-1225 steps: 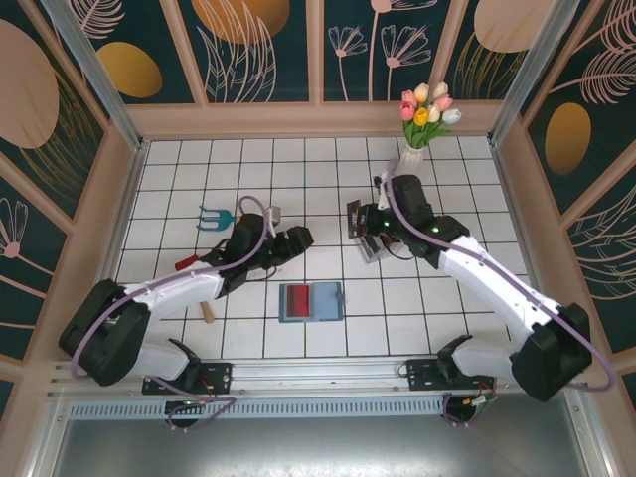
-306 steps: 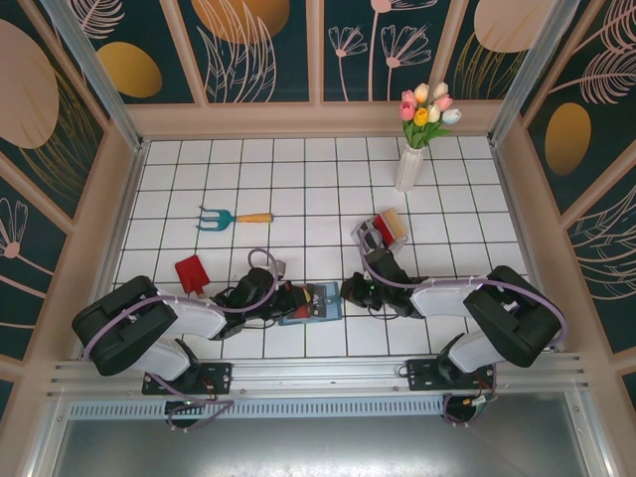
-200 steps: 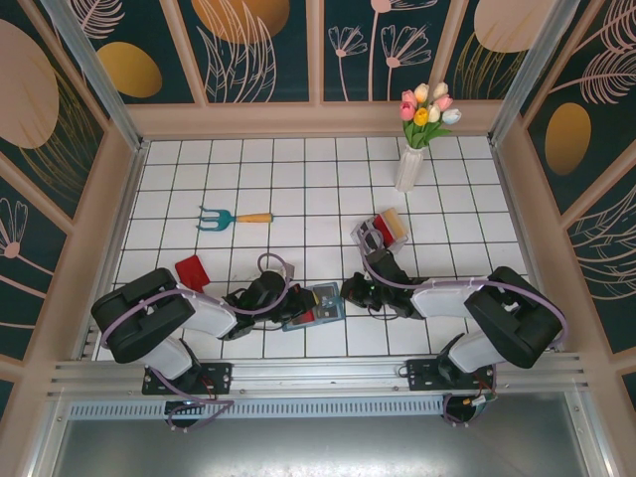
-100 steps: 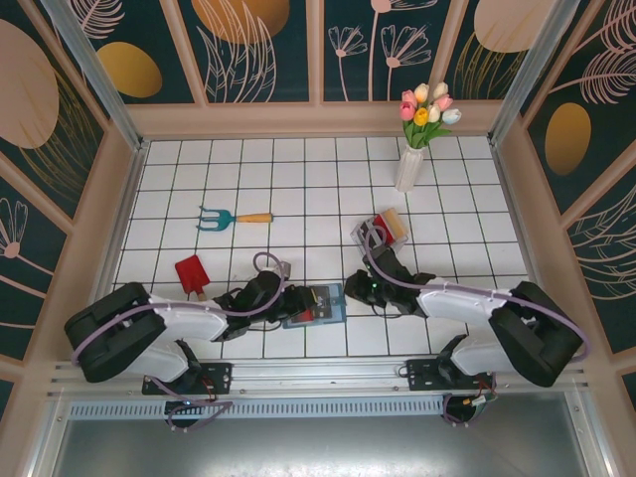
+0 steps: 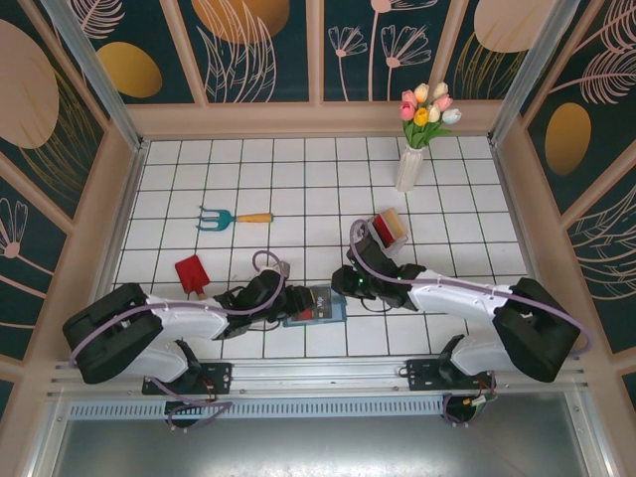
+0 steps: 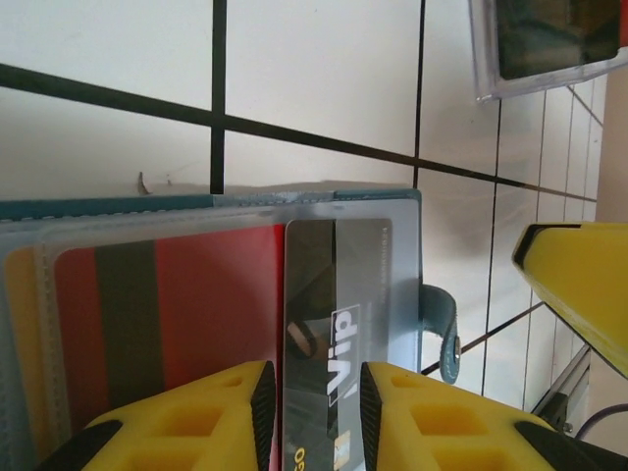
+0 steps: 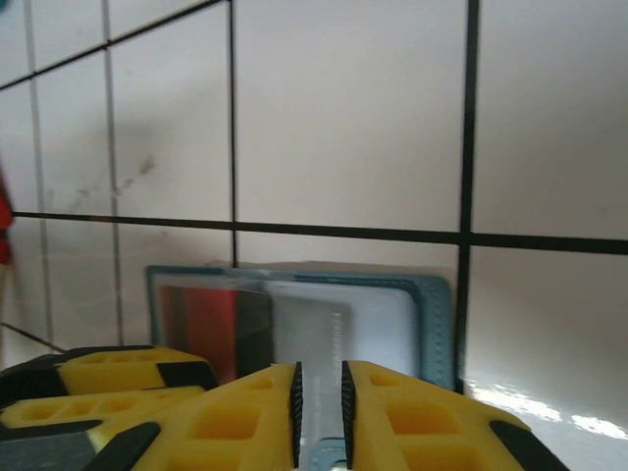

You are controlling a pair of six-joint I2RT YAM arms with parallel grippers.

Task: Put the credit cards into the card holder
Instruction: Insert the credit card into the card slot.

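Observation:
The teal card holder [image 5: 338, 316] lies open on the tiles near the front, between my two grippers. In the left wrist view its teal rim [image 6: 98, 207] frames a red credit card [image 6: 196, 294] and a dark "vip" credit card [image 6: 353, 275] lying flat in the clear pockets. My left gripper [image 5: 296, 301] [image 6: 317, 378] hovers over the dark card, open a little, not pinching it. My right gripper [image 5: 343, 288] [image 7: 321, 378] stands at the holder's [image 7: 440, 324] right edge, open by a narrow gap over the clear pocket, with the red card [image 7: 206, 319] to its left.
A clear slotted rack [image 5: 370, 237] [image 6: 540, 74] with more cards stands behind the right gripper. A red trowel [image 5: 191, 273] lies behind the left arm, a teal hand fork [image 5: 224, 217] farther back, and a white vase of tulips [image 5: 409, 167] at the back right.
The left gripper has partly closed its jaws, and the right one has parted its jaws slightly. The right one has let go of the dark card, now lying in the holder. The right arm has come down to the holder.

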